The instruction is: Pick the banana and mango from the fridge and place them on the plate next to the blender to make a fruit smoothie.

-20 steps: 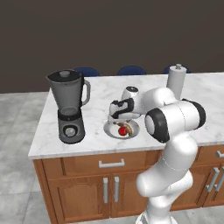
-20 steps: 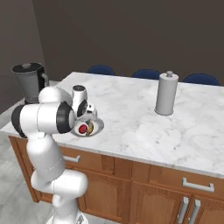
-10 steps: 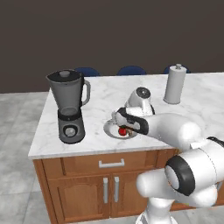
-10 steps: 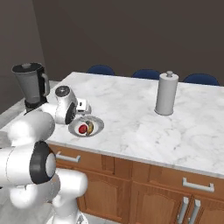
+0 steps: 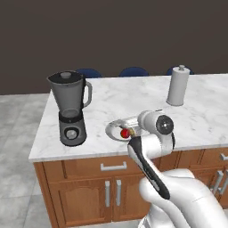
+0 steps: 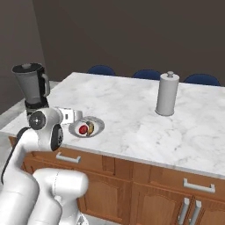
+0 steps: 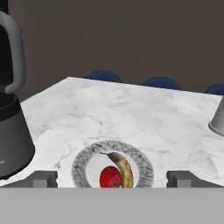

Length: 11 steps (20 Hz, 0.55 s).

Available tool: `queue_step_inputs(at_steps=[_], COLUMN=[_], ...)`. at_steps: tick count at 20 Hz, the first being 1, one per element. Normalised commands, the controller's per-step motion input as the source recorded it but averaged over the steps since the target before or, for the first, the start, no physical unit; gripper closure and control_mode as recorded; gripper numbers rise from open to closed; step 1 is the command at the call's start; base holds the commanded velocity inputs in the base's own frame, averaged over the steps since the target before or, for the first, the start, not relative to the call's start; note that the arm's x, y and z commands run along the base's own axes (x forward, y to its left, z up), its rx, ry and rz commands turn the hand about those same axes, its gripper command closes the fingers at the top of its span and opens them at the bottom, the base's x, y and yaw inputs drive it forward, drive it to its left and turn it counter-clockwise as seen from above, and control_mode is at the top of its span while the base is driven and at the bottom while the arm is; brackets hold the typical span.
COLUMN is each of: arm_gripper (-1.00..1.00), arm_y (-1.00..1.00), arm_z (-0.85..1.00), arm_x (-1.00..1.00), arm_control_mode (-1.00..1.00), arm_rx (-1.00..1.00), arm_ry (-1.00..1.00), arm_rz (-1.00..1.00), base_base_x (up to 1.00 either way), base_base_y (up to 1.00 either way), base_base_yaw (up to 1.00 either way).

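The round pale plate (image 7: 81, 164) lies on the marble counter just right of the dark blender (image 5: 71, 111). On it rest the red mango (image 7: 110, 177) and, touching its right side, the small yellow banana (image 7: 124, 168). In the right base view the mango (image 6: 82, 129) and banana (image 6: 90, 128) lie side by side on the plate (image 6: 99, 124). My gripper (image 6: 72, 115) hovers low at the plate's near side, open, with nothing between its fingertips (image 7: 43, 178). The fridge is out of view.
A white paper-towel roll (image 5: 177, 85) stands at the counter's far right. Blue chair backs (image 5: 132, 71) line the far edge. Wooden cabinets with grey handles (image 5: 113, 166) run below the counter's front edge. Bare marble lies between plate and roll.
The arm has folded back toward the base, drawing the hand from over the plate to its near side. Both fruits stay on the plate.
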Motion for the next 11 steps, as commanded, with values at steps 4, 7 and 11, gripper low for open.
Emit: queue_step_inputs(at_steps=[4, 7, 11], arm_gripper=[-1.00, -1.00, -1.00], arm_y=[-0.26, -0.39, -0.48], arm_z=[0.92, 0.88, 0.97], arm_x=[-1.00, -1.00, -1.00], arm_control_mode=[-1.00, -1.00, -1.00], arm_rx=[0.00, 0.03, 0.09], arm_ry=[-0.28, -0.14, -0.06], arm_rz=[-0.06, -0.08, -0.10], base_base_x=[0.00, 0.00, 0.00], base_base_y=[0.00, 0.00, 0.00], base_base_yaw=[0.00, 0.00, 0.00])
